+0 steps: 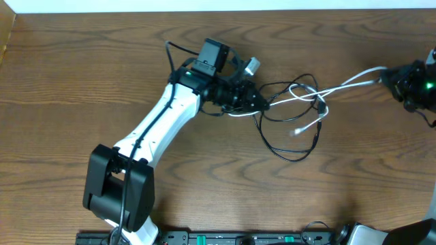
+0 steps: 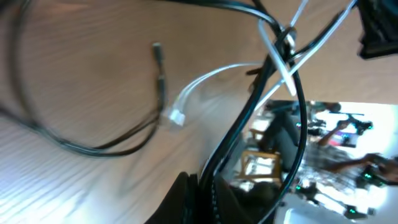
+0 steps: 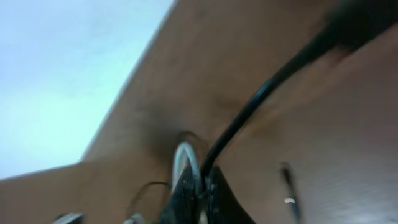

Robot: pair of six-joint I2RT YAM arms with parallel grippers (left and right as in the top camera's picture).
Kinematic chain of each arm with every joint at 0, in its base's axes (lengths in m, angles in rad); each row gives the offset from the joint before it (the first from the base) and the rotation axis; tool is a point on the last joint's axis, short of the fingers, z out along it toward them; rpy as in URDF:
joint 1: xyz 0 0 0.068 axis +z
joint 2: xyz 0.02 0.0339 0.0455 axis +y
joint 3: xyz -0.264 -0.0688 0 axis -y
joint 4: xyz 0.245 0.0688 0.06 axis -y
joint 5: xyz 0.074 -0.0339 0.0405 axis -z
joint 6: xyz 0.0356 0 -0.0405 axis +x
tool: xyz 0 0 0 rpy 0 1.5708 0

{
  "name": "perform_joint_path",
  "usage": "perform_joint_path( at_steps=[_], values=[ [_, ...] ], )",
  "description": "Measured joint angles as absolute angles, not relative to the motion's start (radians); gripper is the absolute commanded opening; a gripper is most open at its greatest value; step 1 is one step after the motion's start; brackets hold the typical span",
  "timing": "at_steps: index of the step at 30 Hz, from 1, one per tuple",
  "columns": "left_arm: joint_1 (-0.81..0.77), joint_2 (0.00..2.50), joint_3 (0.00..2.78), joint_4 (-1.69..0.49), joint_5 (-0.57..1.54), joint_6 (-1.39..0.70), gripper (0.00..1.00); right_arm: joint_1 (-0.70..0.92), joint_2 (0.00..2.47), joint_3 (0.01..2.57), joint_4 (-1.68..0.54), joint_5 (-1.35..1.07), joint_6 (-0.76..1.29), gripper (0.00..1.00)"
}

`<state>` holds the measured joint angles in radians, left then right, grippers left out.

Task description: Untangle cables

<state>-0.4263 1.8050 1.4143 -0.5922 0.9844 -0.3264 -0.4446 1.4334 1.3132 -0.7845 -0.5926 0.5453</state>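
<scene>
The left gripper [image 1: 264, 103] is clamped on the black cable [image 1: 286, 153] and the right gripper [image 1: 386, 78] on the white cable [image 1: 340, 85] (the two cross in loops on the desk [image 1: 68, 82]).

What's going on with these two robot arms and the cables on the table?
Two arms are working on a tangle of two thin cables on a wooden table. The left gripper is shut on the black cable near the middle. The right gripper, at the right edge, is shut on the white cable. The cables are not yet apart: they cross and loop between the grippers.
</scene>
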Motion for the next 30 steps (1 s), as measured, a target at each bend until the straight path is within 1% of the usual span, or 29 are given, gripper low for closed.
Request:
perform_joint_path(
  at_steps=[1,2,4,5,6,7,8,12,16,20,23,30],
  values=[
    [-0.414,1.805,1.414,-0.62,0.963,-0.303,0.08,-0.445,1.433,1.313,-0.796,-0.56,0.526,0.05],
    [-0.402,1.805,1.414,-0.638,0.944,-0.284,0.08,-0.447,1.433,1.313,-0.801,-0.537,0.506,0.1],
    [-0.378,1.805,1.414,-0.662,0.913,-0.243,0.08,-0.447,1.433,1.313,-0.815,-0.522,0.458,0.25],
    [-0.369,1.805,1.414,-0.667,0.902,-0.226,0.08,-0.443,1.433,1.313,-0.82,-0.525,0.428,0.37],
    [-0.363,1.805,1.414,-0.67,0.893,-0.213,0.08,-0.436,1.433,1.313,-0.821,-0.534,0.395,0.45],
    [-0.361,1.805,1.414,-0.673,0.884,-0.201,0.08,-0.423,1.433,1.313,-0.823,-0.552,0.36,0.5],
    [-0.361,1.805,1.414,-0.673,0.882,-0.191,0.08,-0.408,1.433,1.313,-0.822,-0.568,0.323,0.52],
    [-0.369,1.805,1.414,-0.673,0.886,-0.157,0.08,-0.326,1.433,1.313,-0.825,-0.616,0.245,0.57],
    [-0.37,1.805,1.414,-0.671,0.922,-0.125,0.08,-0.229,1.433,1.313,-0.826,-0.638,0.208,0.66],
    [-0.355,1.803,1.414,-0.669,0.969,-0.114,0.08,-0.131,1.455,1.313,-0.826,-0.651,0.186,0.72],
    [-0.324,1.785,1.415,-0.636,1.013,-0.135,0.07,-0.065,1.483,1.313,-0.819,-0.657,0.173,0.73],
    [-0.278,1.64,1.428,-0.559,1.05,-0.274,0.08,0.075,1.534,1.313,-0.756,-0.689,0.154,0.73]
  ],
)
